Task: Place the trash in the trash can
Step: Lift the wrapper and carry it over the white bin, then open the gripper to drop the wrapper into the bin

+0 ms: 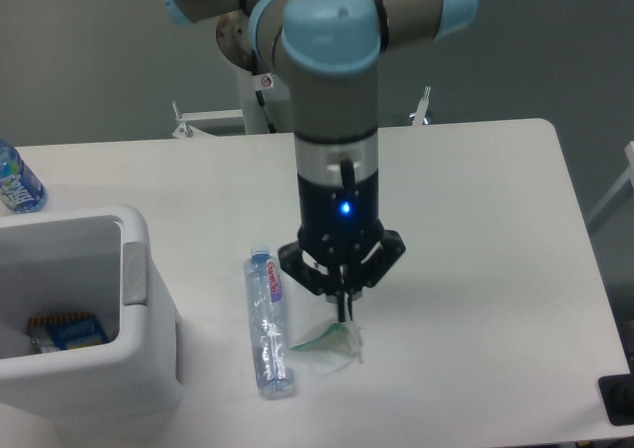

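A clear crushed bottle (268, 324) with a pink-purple label and pale blue cap lies flat on the white table, lengthwise, just right of the trash can. The trash can (79, 314) is a boxy white bin at the lower left, with a grey patch on its right side. My gripper (346, 321) points down at a slant to the right of the bottle and is shut on a small crumpled white wrapper (330, 342). The wrapper hangs from the fingertips well above the table, with its shadow below it.
A blue-labelled water bottle (17, 180) stands at the far left edge of the table. Inside the bin lies a blue and orange packet (65, 332). A dark object (618, 398) sits at the lower right corner.
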{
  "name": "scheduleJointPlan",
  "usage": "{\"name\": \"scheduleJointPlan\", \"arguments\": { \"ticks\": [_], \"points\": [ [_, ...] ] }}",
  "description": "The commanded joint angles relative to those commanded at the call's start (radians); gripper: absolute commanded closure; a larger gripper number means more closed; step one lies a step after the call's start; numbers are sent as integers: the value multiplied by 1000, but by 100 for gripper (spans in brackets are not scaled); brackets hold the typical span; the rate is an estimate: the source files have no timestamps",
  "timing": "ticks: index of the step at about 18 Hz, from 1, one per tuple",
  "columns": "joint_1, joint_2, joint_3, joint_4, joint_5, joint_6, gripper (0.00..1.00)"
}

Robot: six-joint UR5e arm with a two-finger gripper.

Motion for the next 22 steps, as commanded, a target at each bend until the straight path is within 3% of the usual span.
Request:
{"name": "scheduleJointPlan", "arguments": {
  "ticks": [8,15,19,20,21,22],
  "points": [
    [-37,60,-18,0,-210,-43,100],
    [-161,66,-31,-2,-212,-54,100],
    [-242,74,-92,0,-201,-81,100],
    [-244,75,-100,2,-203,-78,90],
    [-245,72,-100,5,-203,-72,50],
    [-245,69,-97,9,-203,-63,2]
  ]
}}
